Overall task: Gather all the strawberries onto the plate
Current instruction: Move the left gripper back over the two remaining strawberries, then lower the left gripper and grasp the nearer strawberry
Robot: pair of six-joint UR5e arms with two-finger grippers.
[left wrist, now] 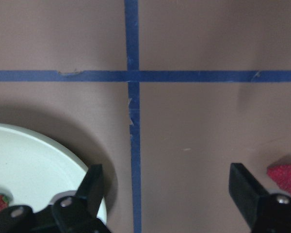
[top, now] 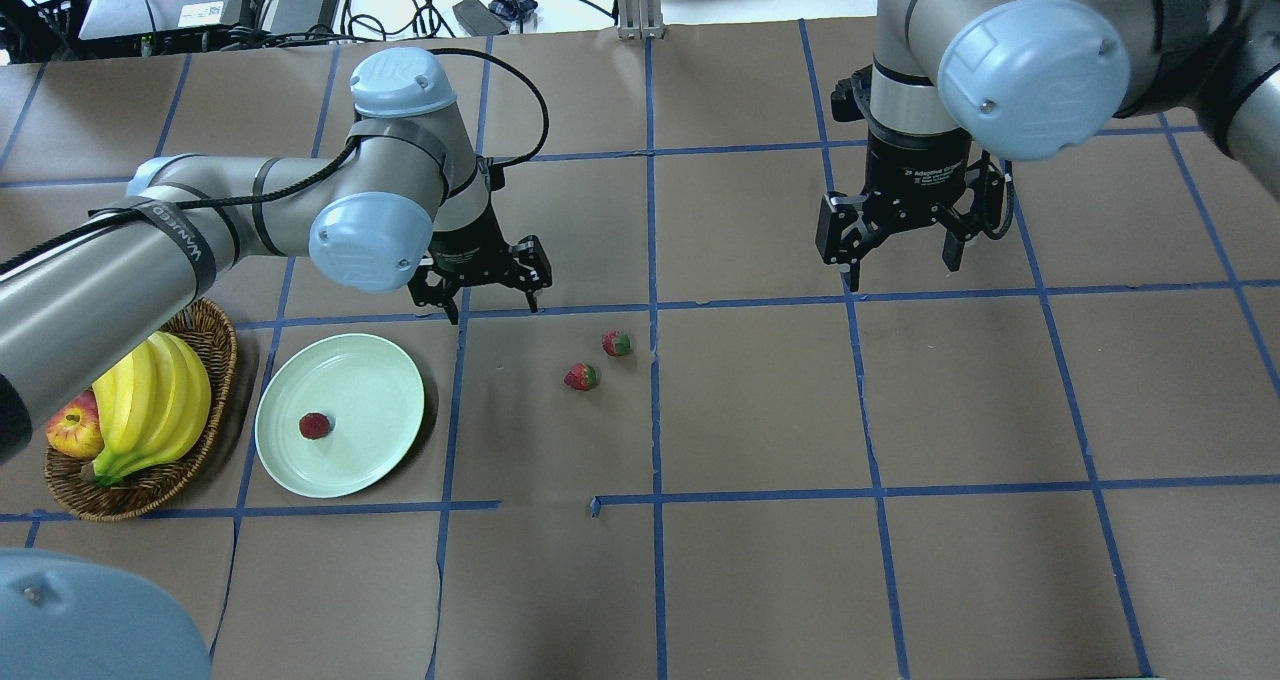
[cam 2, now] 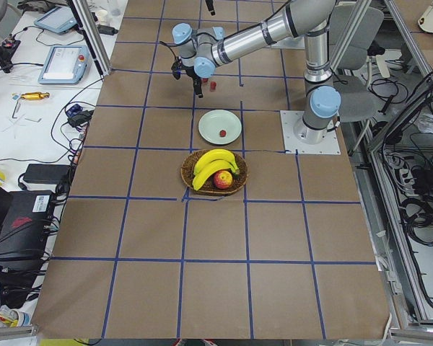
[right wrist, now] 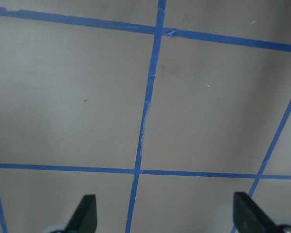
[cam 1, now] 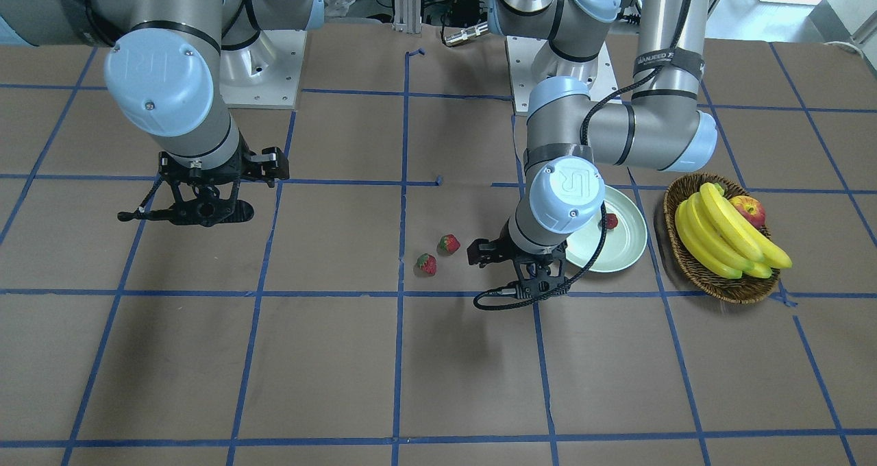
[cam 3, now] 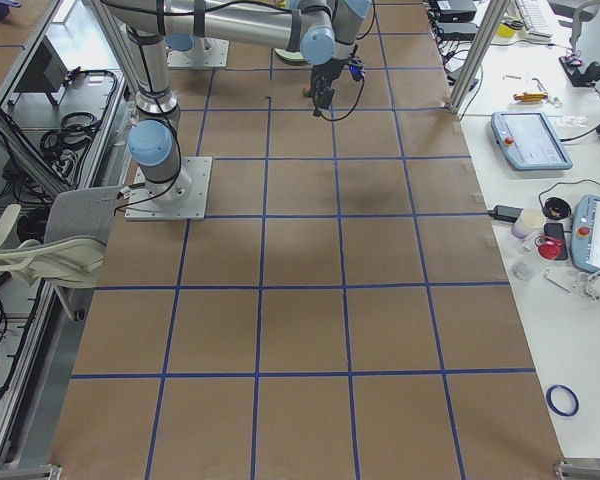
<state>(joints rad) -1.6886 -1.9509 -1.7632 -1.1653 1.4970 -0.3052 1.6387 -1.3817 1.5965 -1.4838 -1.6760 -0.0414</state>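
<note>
The mint-green plate (top: 365, 385) lies on the table's left part and holds one strawberry (top: 315, 425). Two more strawberries (top: 617, 342) (top: 581, 376) lie on the brown table to the plate's right. My left gripper (top: 480, 288) is open and empty, hovering just beyond the plate's far right rim, left of the two loose strawberries. In the left wrist view the plate (left wrist: 34, 160) is at lower left and one strawberry (left wrist: 286, 177) at the right edge, outside the open left gripper (left wrist: 167, 187). My right gripper (top: 900, 255) is open and empty over bare table at the far right.
A brown wicker basket (top: 215, 345) with bananas (top: 150, 405) and a red-yellow apple (top: 72, 430) stands directly left of the plate. Blue tape lines grid the table. The right wrist view shows only bare table and tape between the open fingers (right wrist: 87, 211).
</note>
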